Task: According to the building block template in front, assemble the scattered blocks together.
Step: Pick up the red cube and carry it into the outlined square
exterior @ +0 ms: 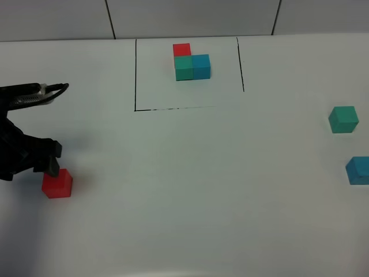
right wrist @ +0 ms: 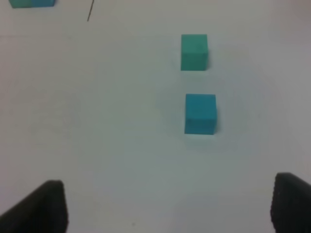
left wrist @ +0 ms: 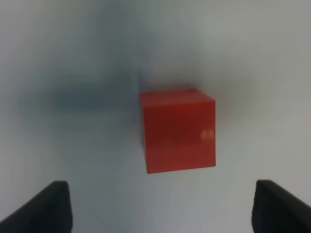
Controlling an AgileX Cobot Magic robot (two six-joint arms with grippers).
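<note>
Nearest the front edge of the white tabletop [exterior: 190,196], on its left side, sits a small matte red cube [exterior: 57,183]. The left gripper [left wrist: 163,208] hangs over it with its two black fingers spread wide. The cube lies just ahead of the fingertips rather than between them, so the gripper has hold of nothing.

On the far right side, a small matte blue cube [exterior: 358,170] stands partly cut off by the picture's edge. A small matte teal-green cube [exterior: 343,119] stands near it, a little farther back, and the two are apart. The right gripper [right wrist: 170,204] looks towards these two from a distance, jaws wide and empty.

Farthest back, at the middle, is the building block template [exterior: 192,62]: red, teal-green and blue cubes touching in an L. Thin black lines [exterior: 135,75] frame it on the left, front and right.
</note>
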